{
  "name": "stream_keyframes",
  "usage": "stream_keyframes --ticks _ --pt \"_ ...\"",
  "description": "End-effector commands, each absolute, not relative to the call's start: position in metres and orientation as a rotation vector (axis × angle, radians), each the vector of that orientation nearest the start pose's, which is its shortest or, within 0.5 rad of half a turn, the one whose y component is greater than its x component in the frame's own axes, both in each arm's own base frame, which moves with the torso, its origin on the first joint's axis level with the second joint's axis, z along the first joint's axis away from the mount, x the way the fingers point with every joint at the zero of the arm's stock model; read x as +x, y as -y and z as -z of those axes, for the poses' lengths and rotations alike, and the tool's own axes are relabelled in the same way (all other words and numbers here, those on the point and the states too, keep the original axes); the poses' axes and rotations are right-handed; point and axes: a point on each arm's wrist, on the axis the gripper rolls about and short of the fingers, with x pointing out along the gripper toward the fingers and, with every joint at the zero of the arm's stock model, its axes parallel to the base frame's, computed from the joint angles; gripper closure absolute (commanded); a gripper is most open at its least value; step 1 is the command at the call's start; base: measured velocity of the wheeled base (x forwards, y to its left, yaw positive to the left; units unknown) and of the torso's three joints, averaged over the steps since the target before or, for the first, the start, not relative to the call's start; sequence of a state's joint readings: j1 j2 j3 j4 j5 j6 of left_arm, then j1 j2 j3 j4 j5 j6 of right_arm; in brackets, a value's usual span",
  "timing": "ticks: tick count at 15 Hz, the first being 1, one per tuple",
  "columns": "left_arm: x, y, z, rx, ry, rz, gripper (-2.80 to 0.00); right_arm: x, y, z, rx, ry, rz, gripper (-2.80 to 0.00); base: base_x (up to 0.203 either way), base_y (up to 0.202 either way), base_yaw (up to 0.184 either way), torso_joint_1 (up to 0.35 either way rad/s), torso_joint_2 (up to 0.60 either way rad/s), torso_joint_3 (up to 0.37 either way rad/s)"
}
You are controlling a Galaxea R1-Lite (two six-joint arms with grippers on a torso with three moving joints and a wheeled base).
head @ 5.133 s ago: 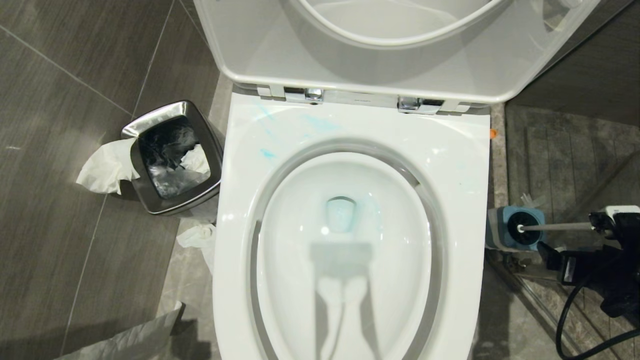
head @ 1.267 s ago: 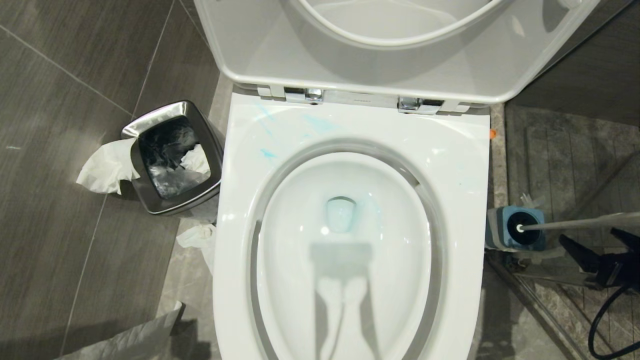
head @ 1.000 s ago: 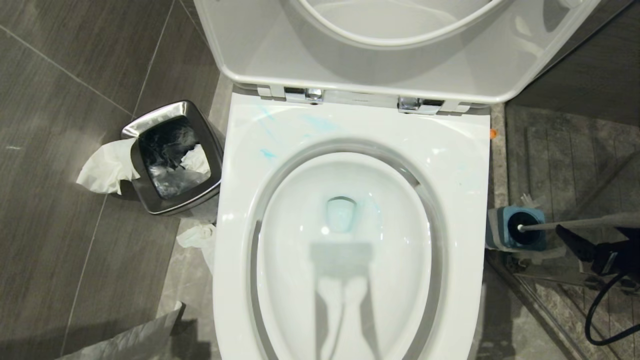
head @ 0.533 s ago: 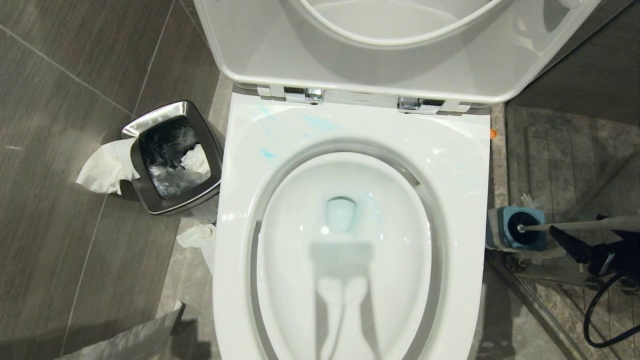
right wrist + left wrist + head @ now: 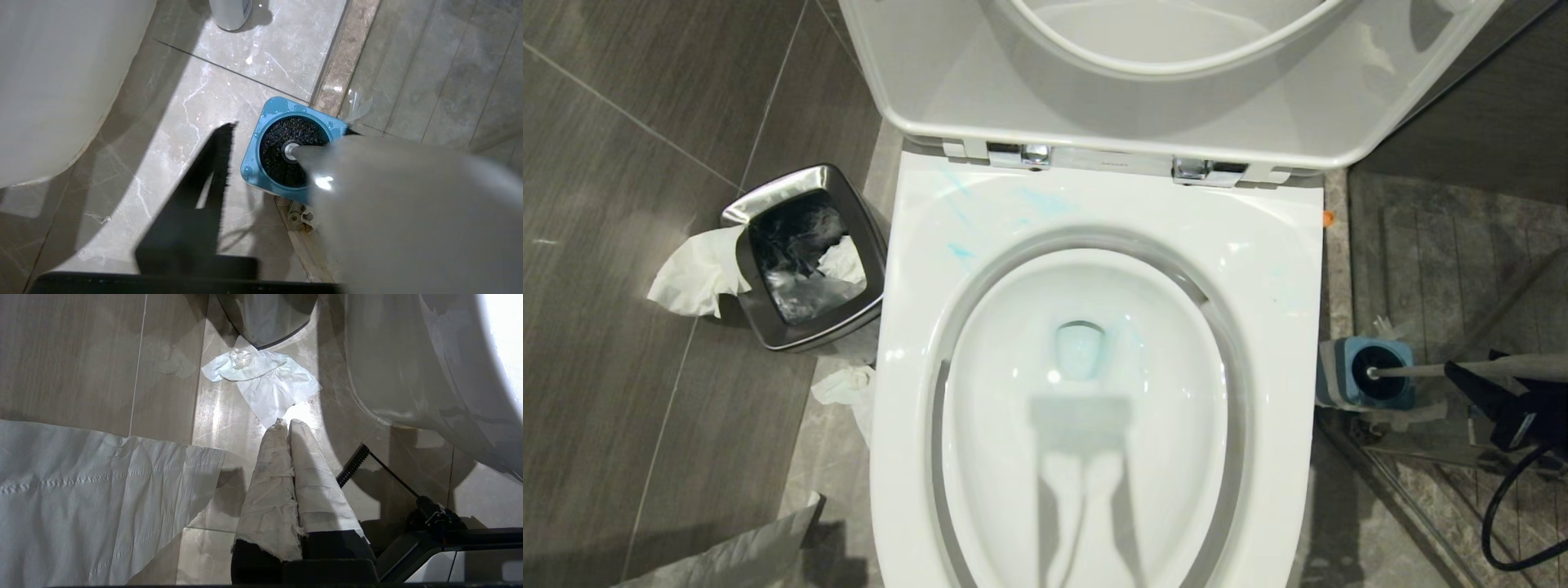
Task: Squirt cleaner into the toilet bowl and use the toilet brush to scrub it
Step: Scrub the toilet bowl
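The toilet brush (image 5: 1462, 369) stands with its black bristle head down in the blue holder (image 5: 261, 171) on the floor, just beside the right flank of the toilet bowl (image 5: 1094, 245), its pale handle leaning out toward the right hand (image 5: 1490, 384). It looks light and stiff, the smooth handle probably slick and the bristles wet, so a hold well up the shaft, clear of the head, seems wisest. In the right wrist view one dark finger (image 5: 204, 192) stands off to the side of the handle; the other is hidden behind the blurred shaft, but the grip has not yet closed. The left hand (image 5: 286, 428) hangs low, fingers pressed together. Only the base of the cleaner (image 5: 231, 12) shows.
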State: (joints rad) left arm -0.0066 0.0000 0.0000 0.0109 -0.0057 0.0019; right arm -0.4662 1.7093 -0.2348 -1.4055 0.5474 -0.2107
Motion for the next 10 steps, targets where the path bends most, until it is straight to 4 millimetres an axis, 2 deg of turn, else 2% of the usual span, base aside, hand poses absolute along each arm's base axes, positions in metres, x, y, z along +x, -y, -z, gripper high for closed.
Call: stream_keyframes --ticks 1,10 --pt "-0.023 0.000 -0.074 0.002 -0.011 0.012 0.00 0.206 0.091 -0.128 -0.188 -0.033 -0.091 0.00 0.000 0.000 0.000 0.000 0.00 0.000" --pt "-0.023 0.000 -0.074 0.002 -0.011 0.012 0.00 0.185 0.081 -0.126 -0.182 -0.038 -0.099 0.00 0.000 0.000 0.000 0.000 0.00 0.000"
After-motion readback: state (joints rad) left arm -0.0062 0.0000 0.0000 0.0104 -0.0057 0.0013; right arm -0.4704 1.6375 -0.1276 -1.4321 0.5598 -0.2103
